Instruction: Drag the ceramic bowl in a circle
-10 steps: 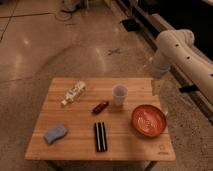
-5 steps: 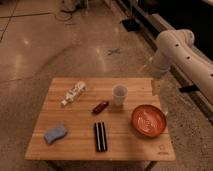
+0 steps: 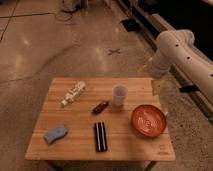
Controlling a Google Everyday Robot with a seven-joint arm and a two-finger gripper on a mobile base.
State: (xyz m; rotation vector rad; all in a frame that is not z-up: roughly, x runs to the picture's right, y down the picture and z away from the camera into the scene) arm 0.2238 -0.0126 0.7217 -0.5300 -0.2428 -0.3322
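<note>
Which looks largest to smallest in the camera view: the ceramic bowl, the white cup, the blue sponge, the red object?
1. ceramic bowl
2. blue sponge and white cup: about alike, and the sponge sits nearer, so unranked
3. red object
The claw hangs by the table's right edge, behind the bowl.

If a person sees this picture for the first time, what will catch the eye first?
The glossy red-orange ceramic bowl stands out first, at the right front of the light wooden table. Next comes the thick white robot arm at upper right, its pincer hanging over the table's far right edge, behind the bowl and apart from it.
</note>
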